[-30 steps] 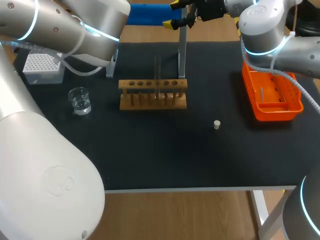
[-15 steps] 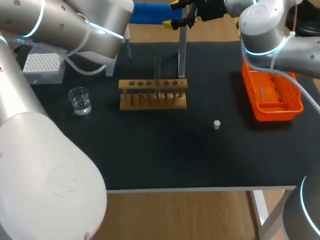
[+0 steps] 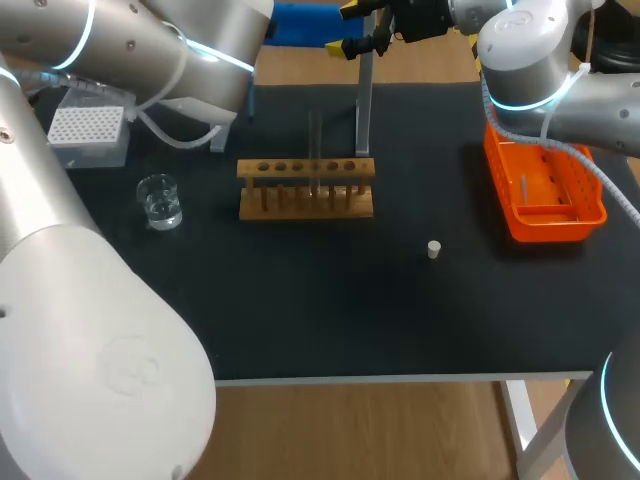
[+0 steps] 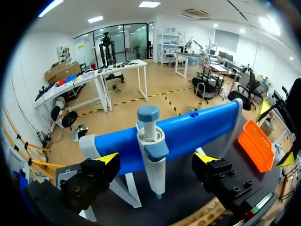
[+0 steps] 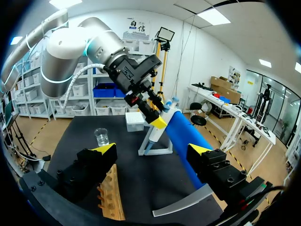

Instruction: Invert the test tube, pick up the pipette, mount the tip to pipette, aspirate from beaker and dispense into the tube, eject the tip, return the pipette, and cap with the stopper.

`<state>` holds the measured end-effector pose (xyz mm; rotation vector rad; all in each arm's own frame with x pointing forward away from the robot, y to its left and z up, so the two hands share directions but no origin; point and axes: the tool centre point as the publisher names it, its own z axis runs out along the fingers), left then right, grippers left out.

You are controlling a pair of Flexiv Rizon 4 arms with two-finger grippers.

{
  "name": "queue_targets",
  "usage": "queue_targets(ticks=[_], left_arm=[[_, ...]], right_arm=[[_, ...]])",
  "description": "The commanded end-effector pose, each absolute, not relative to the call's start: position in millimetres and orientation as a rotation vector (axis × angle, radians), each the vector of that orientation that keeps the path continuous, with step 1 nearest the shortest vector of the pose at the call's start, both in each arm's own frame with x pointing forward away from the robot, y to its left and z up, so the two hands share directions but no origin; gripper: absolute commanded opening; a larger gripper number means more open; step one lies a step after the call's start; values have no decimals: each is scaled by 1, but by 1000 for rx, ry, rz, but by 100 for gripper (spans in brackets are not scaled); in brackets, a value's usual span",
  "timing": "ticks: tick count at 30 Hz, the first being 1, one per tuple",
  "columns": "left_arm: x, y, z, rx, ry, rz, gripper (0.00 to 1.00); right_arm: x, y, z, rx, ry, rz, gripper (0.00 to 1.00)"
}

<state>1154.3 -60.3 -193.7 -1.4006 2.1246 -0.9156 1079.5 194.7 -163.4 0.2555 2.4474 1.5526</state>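
**Left claw just let go of the pipette**

Versus a second ago: opens the left claw, its arm [image 3: 150, 50] barely moving; leaves everything else in place.

Now points the left claw [image 4: 156, 160] straight at the pipette [image 4: 150, 141]. Fingers apart, nothing gripped. Pipette hanging upright on the stand, in line with the gap. Cannot tell whether still between the fingers or just clear of them.

Holds the right claw [image 5: 153, 150] apart too, empty, up at the far edge by the stand's other end.

Shows the test tube [image 3: 315, 140] standing upright in the wooden rack [image 3: 305, 190], so probably done with the tube step and now on the pipette return. Likely needs to back away from the pipette, then cap the tube with the stopper.

Done with: tip box [image 3: 85, 130] at back left, beaker [image 3: 159, 200] with liquid just in front of it. Left for later: stopper [image 3: 433, 249] alone on the table, right of the rack and well apart from it.

Risk: bumping the stand or knocking the pipette off it while backing away.
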Motion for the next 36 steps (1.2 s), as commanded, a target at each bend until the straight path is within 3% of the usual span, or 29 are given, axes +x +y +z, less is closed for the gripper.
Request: queue_targets(ticks=[1, 19, 36], left_arm=[[1143, -61, -185, -1421, 2159, -877, 100], [1070, -71, -165, -1350, 2154, -969, 100], [954, -104, -176, -754, 2311, -1520, 100]], right_arm=[[1080, 194, -163, 255, 2452, 1550, 100], [1080, 194, -163, 255, 2452, 1550, 100], [1080, 194, -163, 255, 2452, 1550, 100]])
